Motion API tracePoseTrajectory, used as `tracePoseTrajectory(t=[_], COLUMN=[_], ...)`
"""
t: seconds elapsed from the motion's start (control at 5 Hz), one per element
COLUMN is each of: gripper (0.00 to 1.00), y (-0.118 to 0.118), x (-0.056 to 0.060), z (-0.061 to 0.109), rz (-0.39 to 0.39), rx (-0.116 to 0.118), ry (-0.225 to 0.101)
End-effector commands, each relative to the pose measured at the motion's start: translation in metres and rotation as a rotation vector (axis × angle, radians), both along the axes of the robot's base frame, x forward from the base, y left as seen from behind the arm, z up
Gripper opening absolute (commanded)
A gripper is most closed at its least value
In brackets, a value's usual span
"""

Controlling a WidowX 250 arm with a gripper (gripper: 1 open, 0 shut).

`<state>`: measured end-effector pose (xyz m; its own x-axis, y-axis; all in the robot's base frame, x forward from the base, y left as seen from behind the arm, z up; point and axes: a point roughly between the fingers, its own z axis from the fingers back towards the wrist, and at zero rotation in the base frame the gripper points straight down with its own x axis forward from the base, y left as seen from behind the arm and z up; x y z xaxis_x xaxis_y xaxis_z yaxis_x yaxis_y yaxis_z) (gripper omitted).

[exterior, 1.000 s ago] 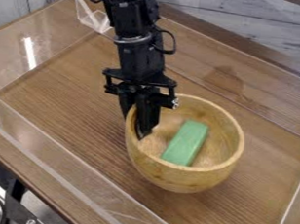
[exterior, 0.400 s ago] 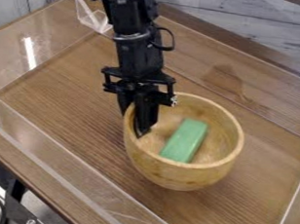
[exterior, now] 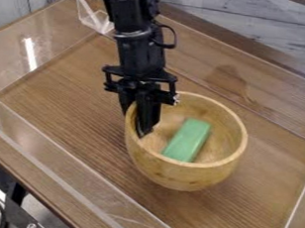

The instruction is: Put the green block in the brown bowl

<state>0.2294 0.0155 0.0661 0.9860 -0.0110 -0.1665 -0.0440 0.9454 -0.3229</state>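
Note:
The green block (exterior: 188, 142) lies flat inside the brown bowl (exterior: 226, 162), slanting from the bowl's middle toward its far right side. My gripper (exterior: 145, 124) points straight down into the left part of the bowl, fingers closed on the bowl's left wall. The block sits just to the right of the fingertips, apart from them. The black arm rises from the gripper toward the top of the view.
The bowl rests on a brown wooden table (exterior: 66, 69) under a clear sheet with raised transparent edges (exterior: 34, 141). A pale wall or ledge (exterior: 281, 32) runs along the back right. The table's front edge falls away at the lower left.
The gripper and arm have shifted very slightly left and up. The green block stays where it lay in the bowl.

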Motion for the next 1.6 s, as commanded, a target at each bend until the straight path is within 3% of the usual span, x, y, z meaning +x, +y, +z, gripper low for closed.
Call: tracePoseTrajectory(t=[0.0,1.4], gripper=[0.0,0.0], y=[0.004,0.003], x=[0.009,0.003], z=[0.014,0.03], rz=[-0.001,-0.018], rx=[0.001,-0.024], ry=[-0.05,-0.016])
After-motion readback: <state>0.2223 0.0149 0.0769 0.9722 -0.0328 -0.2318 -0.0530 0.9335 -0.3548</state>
